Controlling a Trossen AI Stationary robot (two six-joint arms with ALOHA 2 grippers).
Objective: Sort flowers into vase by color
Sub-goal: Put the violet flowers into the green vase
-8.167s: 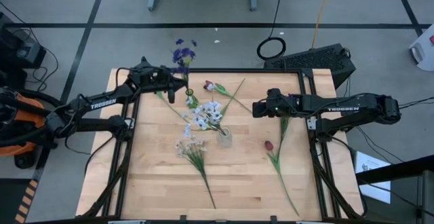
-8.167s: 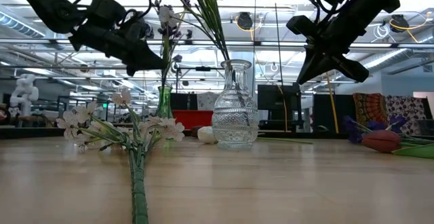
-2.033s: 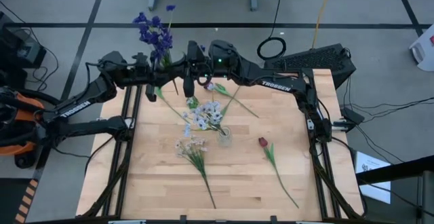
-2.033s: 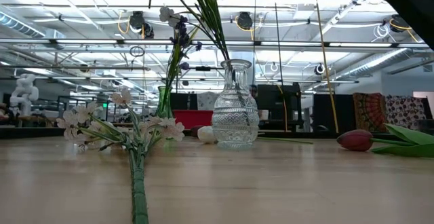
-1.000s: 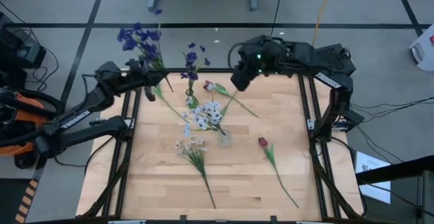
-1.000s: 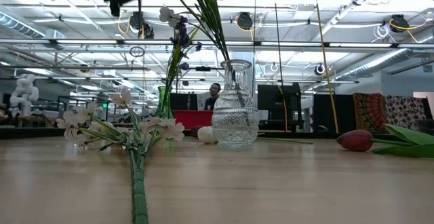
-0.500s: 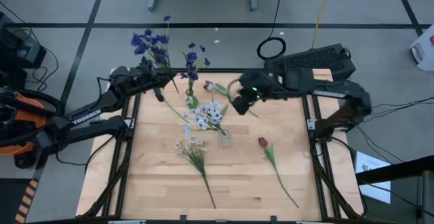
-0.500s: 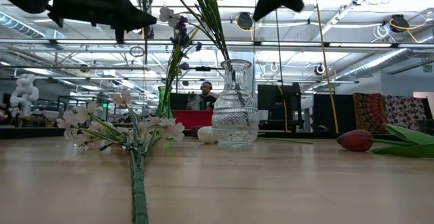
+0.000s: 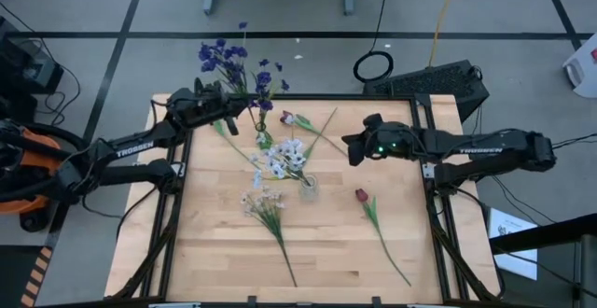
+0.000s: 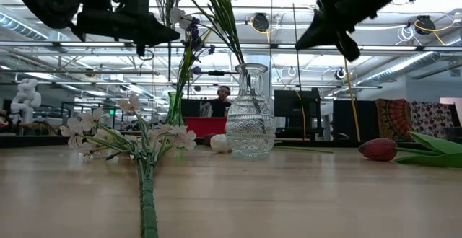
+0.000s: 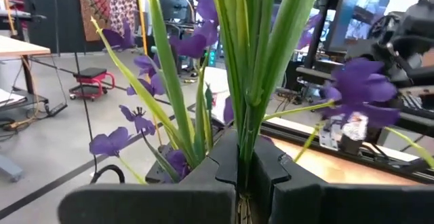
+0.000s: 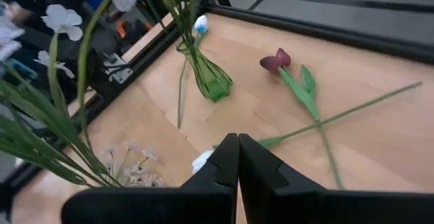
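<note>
While the wooden table (image 9: 224,252) carries most of the flowers, you have one bunch in the air: the left gripper (image 9: 227,105) is clenched on the green stems of the purple flowers (image 9: 222,54) at the far left corner, blossoms hanging out past the table edge; these look light and top-heavy, with thin springy stems likely to whip and swing, so hold them low on the bundle as you do now. The right gripper (image 9: 352,149) hovers empty with its fingers pressed together above the table's right half, near the far dark red tulip (image 9: 288,118). The clear glass vase (image 9: 309,190), mid-table with white sprays (image 9: 284,158) in it, looks fragile and easy to tip; so does the slim green vase (image 9: 263,139) just behind it, which holds a purple sprig (image 9: 264,77). The loose white-lilac spray (image 9: 263,203) and the nearer red tulip (image 9: 361,196) lie flat; I judge the stem just below the head the surest place to pinch.
</note>
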